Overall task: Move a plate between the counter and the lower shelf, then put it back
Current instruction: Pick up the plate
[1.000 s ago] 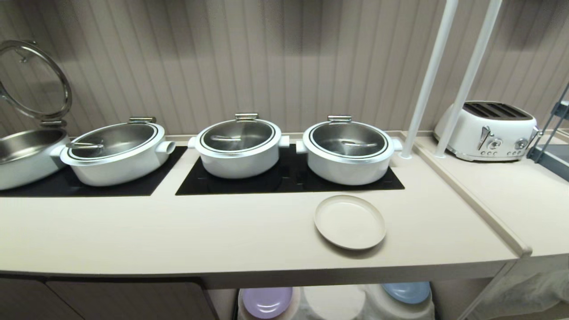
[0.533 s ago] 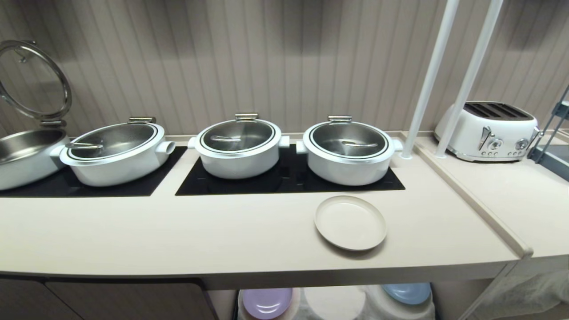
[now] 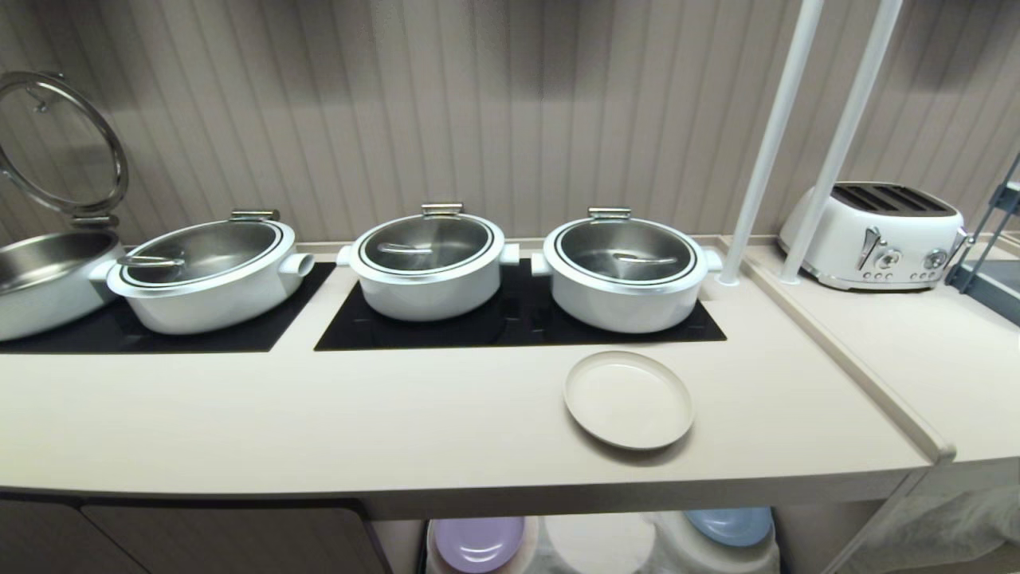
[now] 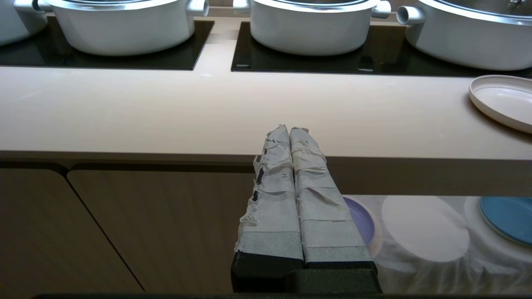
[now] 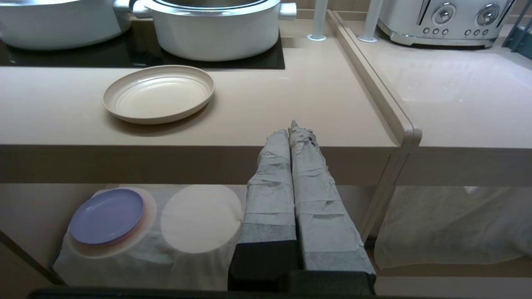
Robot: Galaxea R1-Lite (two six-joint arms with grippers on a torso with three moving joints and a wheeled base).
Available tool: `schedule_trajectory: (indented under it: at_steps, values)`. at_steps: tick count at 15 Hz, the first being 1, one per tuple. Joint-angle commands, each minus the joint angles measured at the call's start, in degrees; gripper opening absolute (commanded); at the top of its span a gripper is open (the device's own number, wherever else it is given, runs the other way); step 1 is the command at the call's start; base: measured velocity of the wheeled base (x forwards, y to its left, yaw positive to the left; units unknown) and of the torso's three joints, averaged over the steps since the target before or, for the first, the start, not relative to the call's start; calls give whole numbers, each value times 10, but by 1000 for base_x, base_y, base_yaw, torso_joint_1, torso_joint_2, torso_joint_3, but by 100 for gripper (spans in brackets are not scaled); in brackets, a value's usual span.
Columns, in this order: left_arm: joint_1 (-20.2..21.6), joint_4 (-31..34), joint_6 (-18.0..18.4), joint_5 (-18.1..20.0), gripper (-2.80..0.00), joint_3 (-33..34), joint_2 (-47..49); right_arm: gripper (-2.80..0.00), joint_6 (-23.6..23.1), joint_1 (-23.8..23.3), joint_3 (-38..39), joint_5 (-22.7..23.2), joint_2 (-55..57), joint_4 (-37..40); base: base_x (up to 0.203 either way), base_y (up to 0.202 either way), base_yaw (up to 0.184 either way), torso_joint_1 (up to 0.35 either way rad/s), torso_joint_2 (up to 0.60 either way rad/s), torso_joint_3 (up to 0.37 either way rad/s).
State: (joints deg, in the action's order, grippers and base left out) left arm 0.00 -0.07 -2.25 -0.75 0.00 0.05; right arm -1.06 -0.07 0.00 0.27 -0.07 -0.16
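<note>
The cream-beige plate lies flat on the counter, just in front of the rightmost white pot; it also shows in the right wrist view as the plate and at the edge of the left wrist view as the plate. Below the counter, the lower shelf is draped in white cloth over round pads. My left gripper is shut and empty, held in front of the counter edge. My right gripper is shut and empty too, to the right of the plate. Neither arm shows in the head view.
Several white lidded pots stand on two black panels. A lilac plate and a blue plate rest on shelf pads. A white toaster and two white poles stand at the right. Brown cabinet doors lie left.
</note>
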Motion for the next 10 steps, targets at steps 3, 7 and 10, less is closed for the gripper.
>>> schedule_trajectory:
  at_steps: [3,7,10]
  values:
    - [0,0,0,0,-280,0,0,-280,-45,0,-4,20,3,7,0,0,0,0,0,0]
    - [0,1,0,0,-280,0,0,-280,-53,0,-48,34,44,86,0,0,0,0,0,0]
    - [0,0,0,0,-280,0,0,-280,-42,0,-89,98,111,103,0,0,0,0,0,0]
